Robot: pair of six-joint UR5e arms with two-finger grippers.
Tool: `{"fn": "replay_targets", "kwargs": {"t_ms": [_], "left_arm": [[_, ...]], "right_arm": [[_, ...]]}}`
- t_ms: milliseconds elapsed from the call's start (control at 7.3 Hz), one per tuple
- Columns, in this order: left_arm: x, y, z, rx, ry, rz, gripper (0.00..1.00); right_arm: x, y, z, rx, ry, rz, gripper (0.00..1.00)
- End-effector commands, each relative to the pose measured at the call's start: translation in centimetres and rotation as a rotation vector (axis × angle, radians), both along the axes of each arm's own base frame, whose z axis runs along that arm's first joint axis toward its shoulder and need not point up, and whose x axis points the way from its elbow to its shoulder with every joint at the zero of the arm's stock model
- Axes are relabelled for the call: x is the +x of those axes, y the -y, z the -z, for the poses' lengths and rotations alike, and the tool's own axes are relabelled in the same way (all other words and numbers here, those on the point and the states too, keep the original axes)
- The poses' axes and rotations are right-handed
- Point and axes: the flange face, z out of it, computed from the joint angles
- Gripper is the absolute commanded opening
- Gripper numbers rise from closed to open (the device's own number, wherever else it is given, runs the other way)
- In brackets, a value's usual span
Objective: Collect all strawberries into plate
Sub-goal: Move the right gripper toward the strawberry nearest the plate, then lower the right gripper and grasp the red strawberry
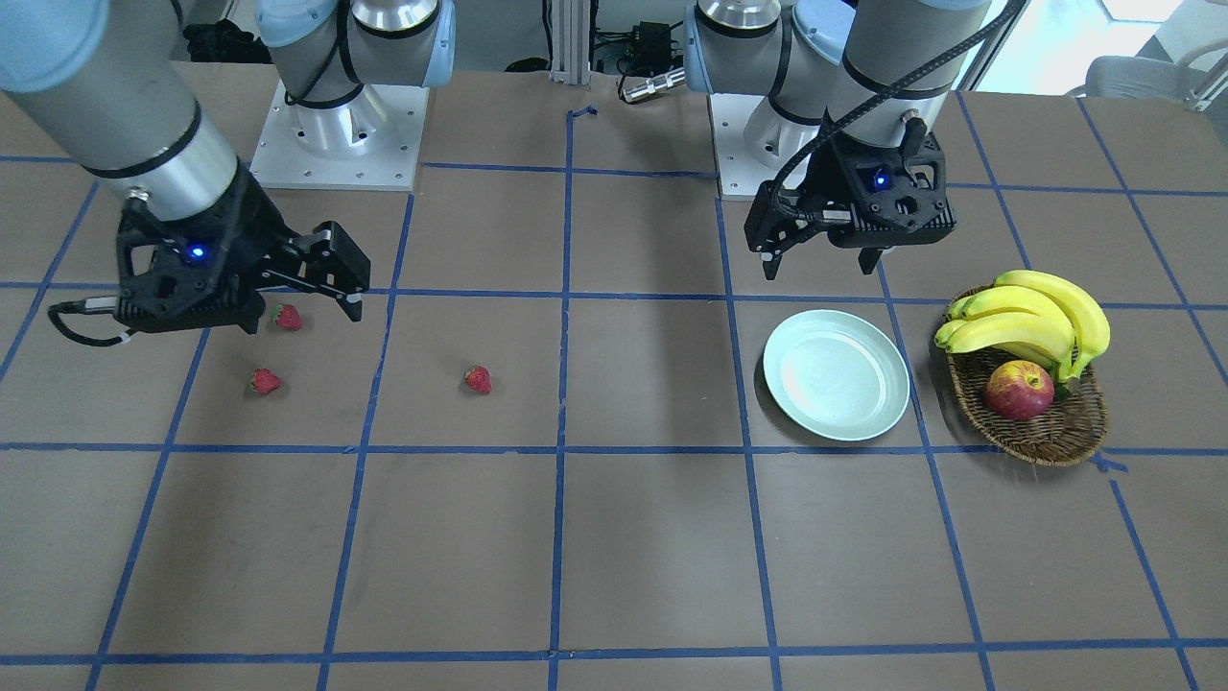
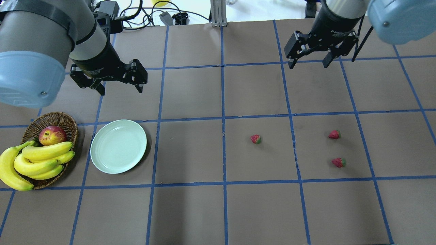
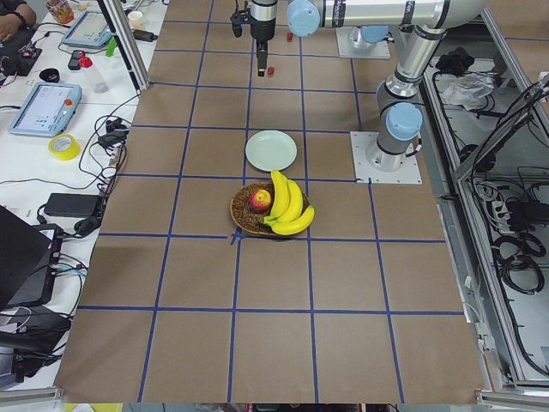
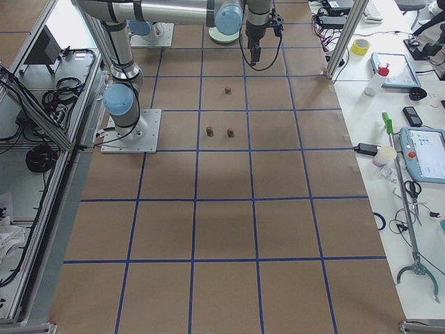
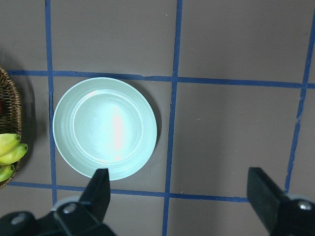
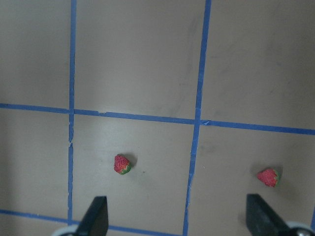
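Three small red strawberries lie on the brown table: one (image 2: 255,139) near the middle, two (image 2: 334,134) (image 2: 339,162) further right. The right wrist view shows two of them (image 6: 122,164) (image 6: 268,177). The pale mint plate (image 2: 118,146) sits empty at the left, next to the basket. My left gripper (image 2: 121,89) hangs open and empty above the table just beyond the plate (image 5: 105,128). My right gripper (image 2: 308,64) is also open and empty, raised well behind the strawberries. In the front-facing view it (image 1: 305,312) hovers by one strawberry (image 1: 287,317).
A brown wicker basket (image 2: 51,119) at the far left holds a bunch of bananas (image 2: 37,160) and a red-yellow apple (image 2: 52,135). Blue tape lines grid the tabletop. Cables and arm bases sit along the back edge.
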Motion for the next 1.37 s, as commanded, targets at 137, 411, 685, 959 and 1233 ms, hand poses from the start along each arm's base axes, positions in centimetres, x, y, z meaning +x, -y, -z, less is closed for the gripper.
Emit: {"fn": "replay_targets", "kwargs": {"t_ms": [137,411,685,959,1233], "left_arm": [[0.0,-0.1,0.2,0.005,-0.004,0.006,1.0],[-0.1,-0.2,0.3,0.004,-0.002,-0.005,1.0],[0.0,-0.1,0.4,0.004,-0.006,-0.008,1.0],[0.1,0.0,0.3,-0.005,-0.011,-0.01,1.0],[0.2,0.0,0.4,-0.002,-0.011,-0.012,1.0]], "right_arm": [[6.7,-1.6,7.3,0.008,-0.089,0.061,1.0],[9.4,-3.4,11.7,-0.022,-0.08,0.066,1.0],[10.8,-4.6,16.7,-0.013,-0.073,0.065,1.0],[12.3,-6.0,20.2,0.025,-0.097,0.061,0.94],[12.5,-6.8,23.0,0.027,-0.088,0.065,0.93]]}}
